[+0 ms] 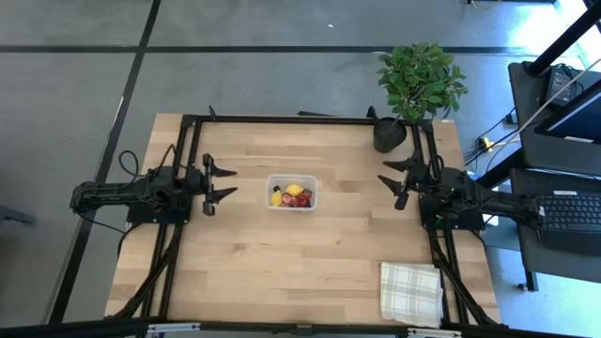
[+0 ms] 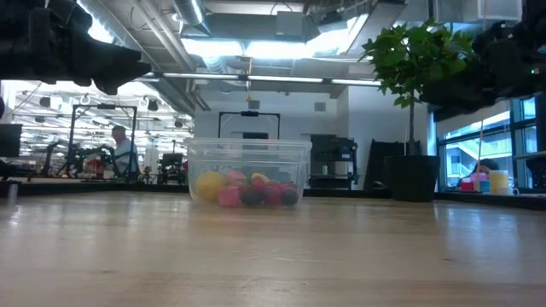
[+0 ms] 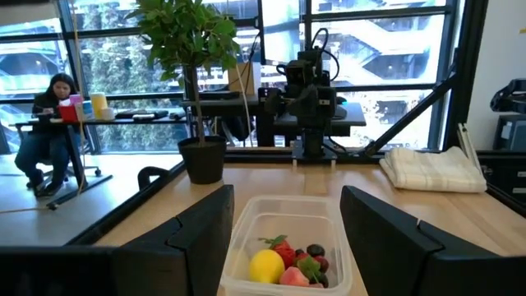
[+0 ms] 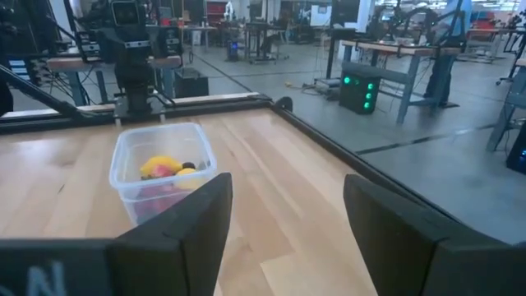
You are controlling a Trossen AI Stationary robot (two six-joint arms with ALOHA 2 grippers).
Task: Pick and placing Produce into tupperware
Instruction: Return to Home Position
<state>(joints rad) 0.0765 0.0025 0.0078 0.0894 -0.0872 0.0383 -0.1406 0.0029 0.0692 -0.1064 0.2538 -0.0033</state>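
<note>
Left gripper (image 1: 225,182) sits left of centre in the high view with its fingers spread and nothing between them. Right gripper (image 1: 392,183) mirrors it right of centre, also spread and empty. Both face inward at the tub (image 1: 292,176) but are well apart from it, and neither touches anything.

The tub stands upright at the middle of the table (image 1: 282,253), between the two grippers. That likely puts it in reach of either arm. Produce (image 1: 293,195) lies inside it: red and dark berry-sized bits plus a yellow lemon-like piece (image 1: 294,190), piled on the bottom. The low view shows the pile (image 2: 247,192) well below the rim. No loose pieces show on the bare wood in any view, so the filling looks done.

Judgement: the arms are parked at rest, clear of the tub so nothing gets knocked, and no further pick seems needed.

A potted plant (image 1: 418,80) stands at the upper right corner of the table, just behind the right arm. A checked cloth (image 1: 410,291) lies folded at the lower right, well apart from the tub. Neither is involved.
</note>
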